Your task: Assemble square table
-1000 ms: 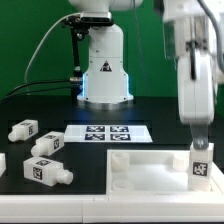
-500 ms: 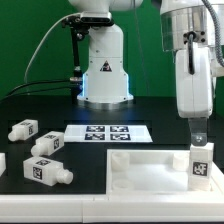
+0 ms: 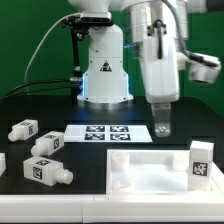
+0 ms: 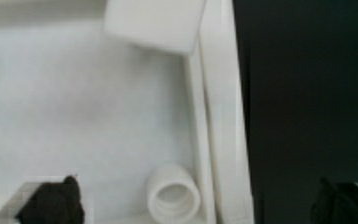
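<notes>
On the dark counter [image 3: 90, 185], toward the exterior view's right, the square table's tabletop slab [image 3: 150, 156] is shown lying flat with its raised rim upward. One upright leg [image 3: 201, 160] is seen standing at the slab's corner on the exterior view's right, with a black-and-white tag facing the camera.

Three more legs are laid on their sides well apart from the slab, toward the exterior view's left: the first loose leg [image 3: 24, 129], the second loose leg [image 3: 48, 144] and the third loose leg [image 3: 45, 171]. Each is tagged. The marker board [image 3: 108, 132] is seen flat between these legs and the robot base [image 3: 103, 72].

The gripper [image 3: 163, 128] is held above the counter, near the slab's far edge and the marker board's end on the exterior view's right. It is apart from the upright leg.

In the wrist view, the dark fingers [image 4: 51, 202] are shown spread wide, with nothing held between them. Beneath them the slab's white surface, its long rim ridge [image 4: 211, 110] and a small oval socket [image 4: 171, 190] are seen. The black counter is seen beyond the ridge.
</notes>
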